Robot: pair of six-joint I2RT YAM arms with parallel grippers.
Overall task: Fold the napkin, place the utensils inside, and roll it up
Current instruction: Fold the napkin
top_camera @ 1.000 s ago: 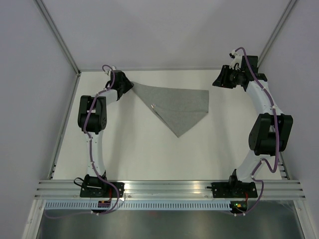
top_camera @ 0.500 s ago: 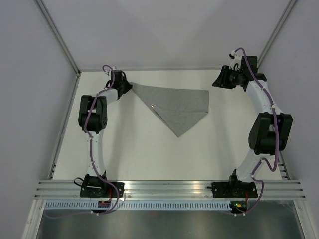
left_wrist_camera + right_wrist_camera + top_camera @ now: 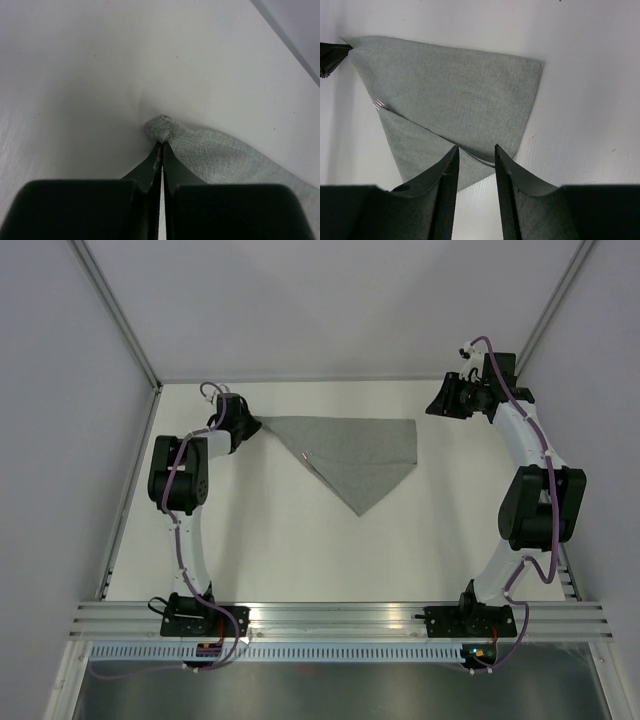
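Note:
The grey napkin [image 3: 362, 452] lies folded into a pointed shape at the far middle of the table. It also shows in the right wrist view [image 3: 460, 85] and the left wrist view [image 3: 220, 157]. Silvery fork tines [image 3: 380, 104] stick out from under the folded flap at its left edge; the rest of the utensils is hidden. They show as a faint glint from above [image 3: 308, 455]. My left gripper [image 3: 252, 424] is shut on the napkin's far left corner [image 3: 161, 131]. My right gripper [image 3: 436, 405] is open and empty, held off the napkin's right side [image 3: 476, 146].
White table with a metal frame rail along the left side [image 3: 130, 500] and grey walls behind. The left gripper's tip [image 3: 332, 54] shows at the napkin's corner in the right wrist view.
My left gripper has moved a little left and nearer with the napkin's corner, drawing that corner out and flattening the far edge. The right arm has not moved.

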